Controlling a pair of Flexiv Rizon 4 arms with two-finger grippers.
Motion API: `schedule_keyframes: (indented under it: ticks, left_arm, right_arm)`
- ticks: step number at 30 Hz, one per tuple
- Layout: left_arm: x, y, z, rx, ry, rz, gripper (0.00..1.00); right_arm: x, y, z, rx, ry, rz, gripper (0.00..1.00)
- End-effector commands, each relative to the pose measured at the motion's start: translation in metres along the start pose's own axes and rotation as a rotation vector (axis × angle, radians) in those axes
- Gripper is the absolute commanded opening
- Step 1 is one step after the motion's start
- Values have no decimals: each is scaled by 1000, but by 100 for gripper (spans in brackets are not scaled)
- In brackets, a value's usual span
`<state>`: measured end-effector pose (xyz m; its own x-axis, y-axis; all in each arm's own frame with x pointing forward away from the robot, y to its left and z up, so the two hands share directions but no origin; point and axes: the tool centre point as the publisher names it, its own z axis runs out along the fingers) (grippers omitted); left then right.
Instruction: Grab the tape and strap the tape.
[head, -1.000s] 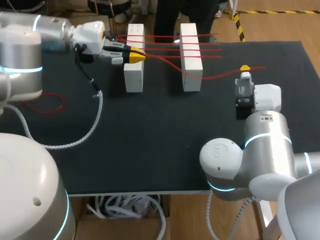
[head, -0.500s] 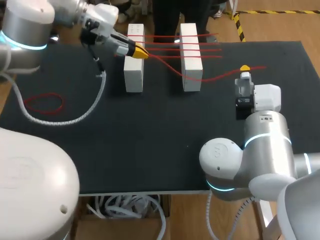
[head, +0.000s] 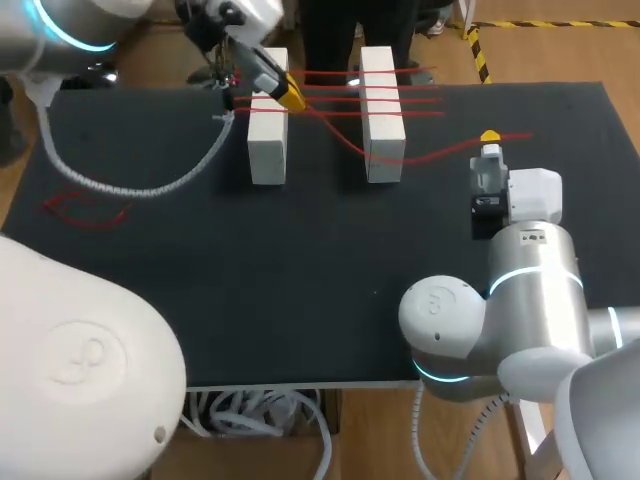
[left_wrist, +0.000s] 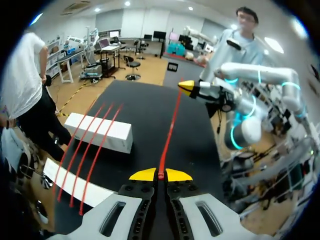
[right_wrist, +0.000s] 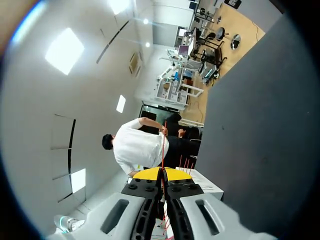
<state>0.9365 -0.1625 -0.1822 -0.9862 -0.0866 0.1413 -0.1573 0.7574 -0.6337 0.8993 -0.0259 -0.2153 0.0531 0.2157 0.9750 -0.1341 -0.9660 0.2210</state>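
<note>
Red tape (left_wrist: 170, 130) runs between both grippers. Left gripper (head: 288, 100), at 11 o'clock, is clenched on one end. Right gripper (head: 490, 136), at 2 o'clock, is clenched on the other. Several strands (head: 330, 86) already cross the white blocks (head: 267, 150). This one likely still needs seating.

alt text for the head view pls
The left pincer, shut on a red tape, hangs over the left of two white blocks on a black table. The tape runs past the right block to the right pincer, also shut on it. Other red strands span both blocks.
</note>
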Motion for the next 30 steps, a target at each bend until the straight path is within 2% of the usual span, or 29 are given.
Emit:
schedule_keyframes:
  ticks: [1, 7, 15, 30]
  left_arm:
    - [10, -13, 4, -380, -96, 155, 0]
    - [19, -17, 8, -375, -99, 184, 0]
    - [30, -15, 14, -333, -57, 145, 0]
    - [27, -19, 14, -323, -45, 164, 0]
  right_arm:
    - [3, 0, 1, 1, -6, -2, 0]
    - [3, 0, 1, 1, -6, -2, 0]
    - [3, 0, 1, 1, -6, -2, 0]
    - [3, 0, 1, 1, -6, -2, 0]
